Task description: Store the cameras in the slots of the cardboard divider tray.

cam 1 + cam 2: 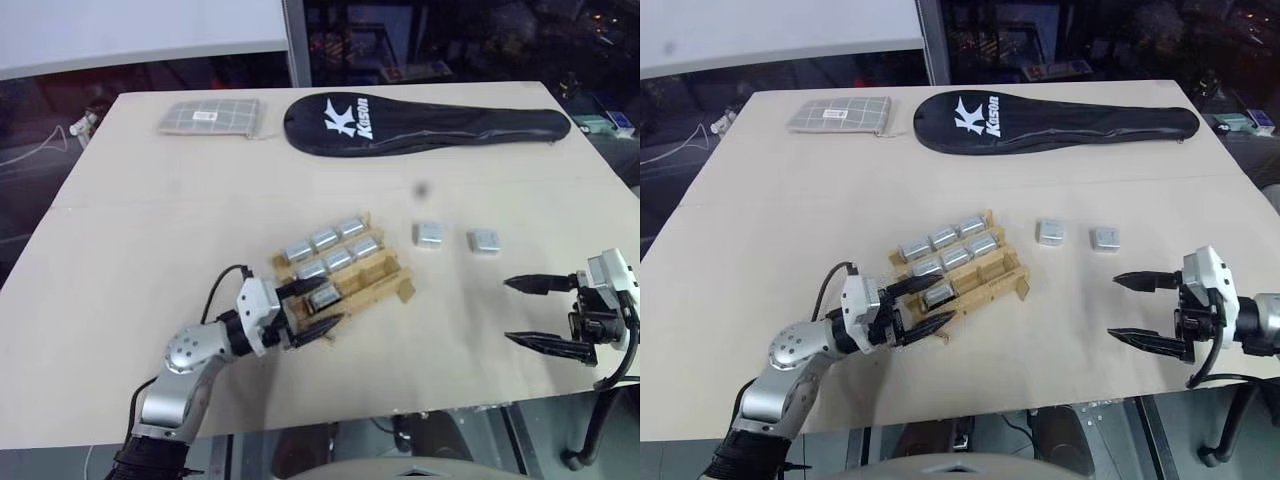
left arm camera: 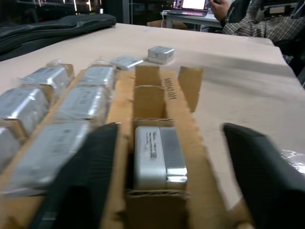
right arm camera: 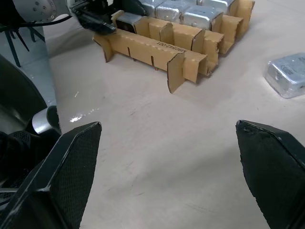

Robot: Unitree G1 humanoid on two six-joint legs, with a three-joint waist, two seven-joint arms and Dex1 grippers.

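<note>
The cardboard divider tray (image 1: 385, 280) lies mid-table, with several silver-grey cameras seated in its slots. My left gripper (image 1: 333, 302) is open at the tray's near end. Its fingers (image 2: 83, 176) straddle the end slot, where a camera (image 2: 155, 157) lies without touching them. Two loose cameras (image 1: 429, 235) (image 1: 484, 240) rest on the table to the right of the tray. My right gripper (image 1: 506, 311) hangs open and empty over bare table, right of the tray and nearer than the loose cameras, pointing left toward the tray (image 3: 162, 45).
A black racket bag (image 1: 420, 122) and a grey checked pouch (image 1: 210, 116) lie along the table's far edge. In the left wrist view a person (image 2: 257, 21) sits beyond the table. The near table edge runs just below both grippers.
</note>
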